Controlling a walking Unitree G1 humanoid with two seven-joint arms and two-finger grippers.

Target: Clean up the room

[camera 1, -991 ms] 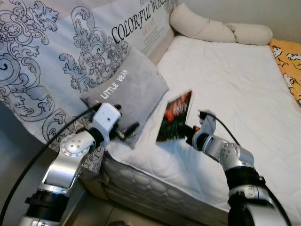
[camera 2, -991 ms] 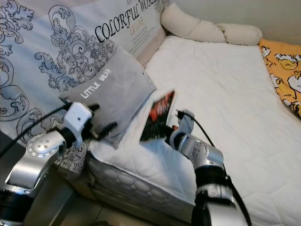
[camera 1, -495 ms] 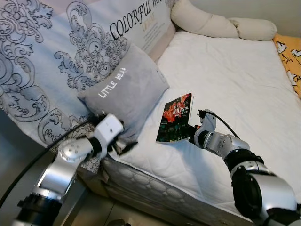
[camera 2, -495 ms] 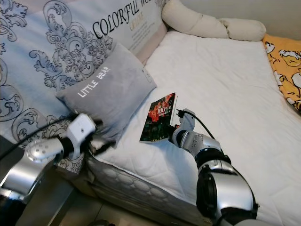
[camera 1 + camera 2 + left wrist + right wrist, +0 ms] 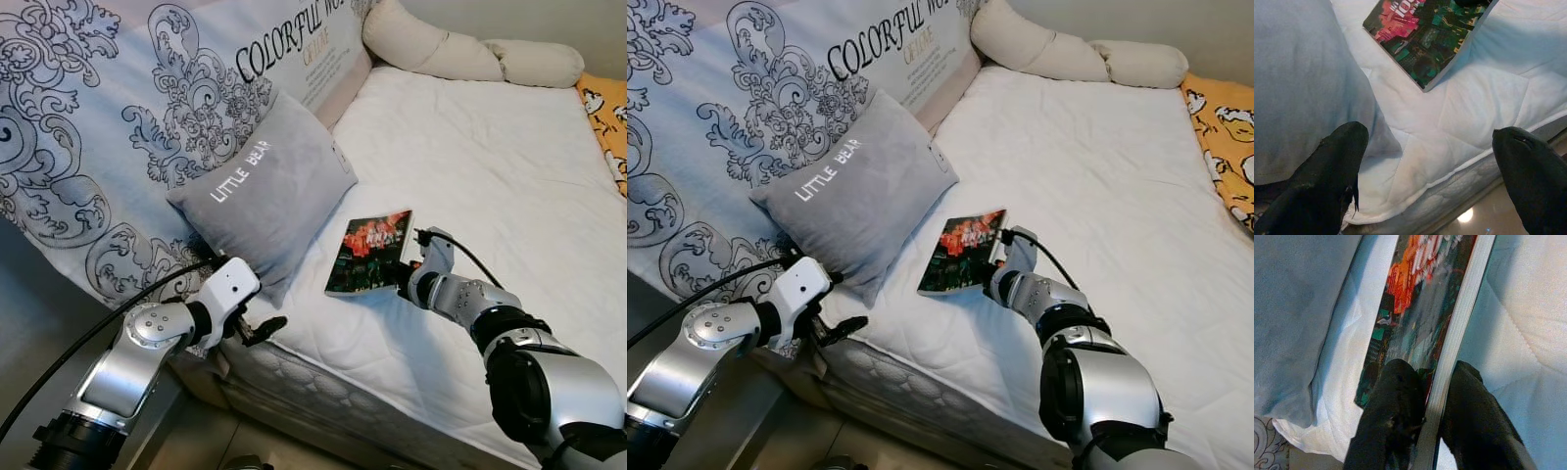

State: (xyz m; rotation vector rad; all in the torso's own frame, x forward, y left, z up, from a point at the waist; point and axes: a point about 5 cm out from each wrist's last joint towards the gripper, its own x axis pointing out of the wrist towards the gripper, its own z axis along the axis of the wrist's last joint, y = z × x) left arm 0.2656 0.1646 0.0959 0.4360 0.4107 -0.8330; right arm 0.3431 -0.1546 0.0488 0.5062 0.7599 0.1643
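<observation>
Soft, even daylight, sharp head views; wrist views show blurred near fingers (image 5: 1327,181) and bluish shadows.

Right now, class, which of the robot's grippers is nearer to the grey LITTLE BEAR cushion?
Left. The left gripper hangs open just below the grey cushion at the mattress edge; the right gripper is farther off, clamping the colourful book.

A grey cushion (image 5: 266,199) lettered "LITTLE BEAR" leaned against a large pale pillow (image 5: 127,117) printed with dark scrollwork and the words "COLORFUL WORLD", as far as the cut-off lettering could be read. Both rested at the near left of a white quilted mattress (image 5: 490,157). Two cream bolster pillows (image 5: 460,54) lay along its far edge. An orange patterned cloth (image 5: 1227,137) lay at the far right.
</observation>
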